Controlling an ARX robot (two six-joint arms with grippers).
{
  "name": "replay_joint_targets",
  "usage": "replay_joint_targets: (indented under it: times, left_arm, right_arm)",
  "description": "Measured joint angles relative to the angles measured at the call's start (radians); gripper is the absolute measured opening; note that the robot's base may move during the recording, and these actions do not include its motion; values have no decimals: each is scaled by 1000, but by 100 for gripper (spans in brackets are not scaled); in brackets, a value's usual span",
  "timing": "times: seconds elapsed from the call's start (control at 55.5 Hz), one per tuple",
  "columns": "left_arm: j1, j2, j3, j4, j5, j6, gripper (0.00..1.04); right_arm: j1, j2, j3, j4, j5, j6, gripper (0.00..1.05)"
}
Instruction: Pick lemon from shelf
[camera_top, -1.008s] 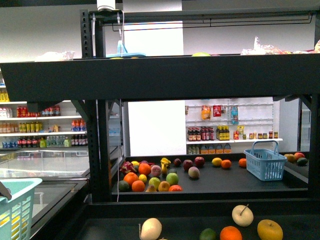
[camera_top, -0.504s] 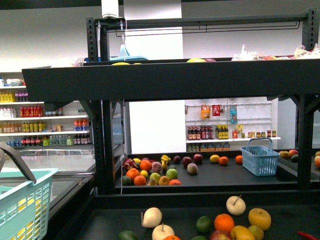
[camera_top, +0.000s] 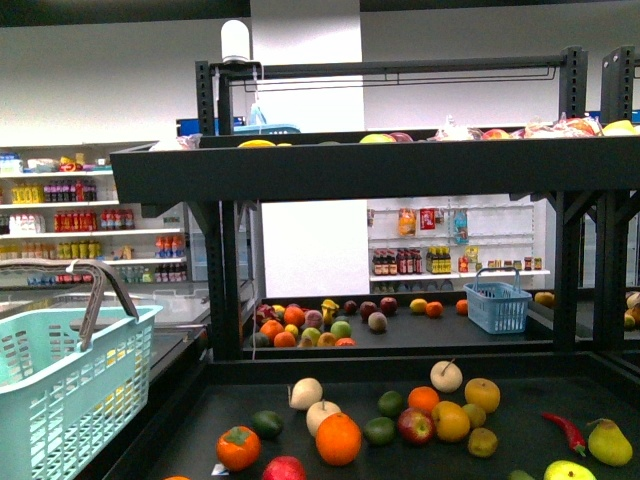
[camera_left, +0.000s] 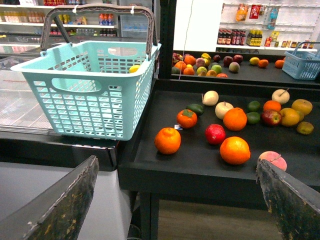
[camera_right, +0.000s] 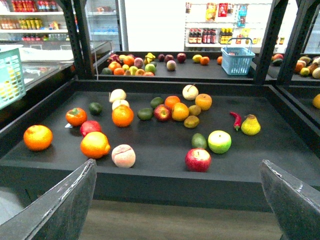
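We cannot pick out one sure lemon among the fruit on the shelf (camera_right: 165, 150); its near tier holds several oranges (camera_right: 122, 116), two red apples (camera_right: 198, 159) and one red chilli (camera_right: 235, 120) at about three o'clock. One teal basket (camera_left: 95, 85) stands at nine o'clock. Our left gripper (camera_left: 175, 200) and right gripper (camera_right: 175, 200) both gape wide, holding and touching nothing.

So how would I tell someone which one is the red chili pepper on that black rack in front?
Start at the black shelf, on its nearest tray of loose fruit, and go toward the robot's right side. There the red chili pepper lies flat just beside a yellow pear. It is the only long, thin, curved red thing among round fruit.
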Motion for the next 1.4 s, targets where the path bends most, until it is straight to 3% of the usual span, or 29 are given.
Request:
replay_joint_targets:
  times: [1.404]
  left_arm:
    - [0,-2,0,0,-1,0,97]
  right_arm:
    - [0,0,0,0,-1,0,97]
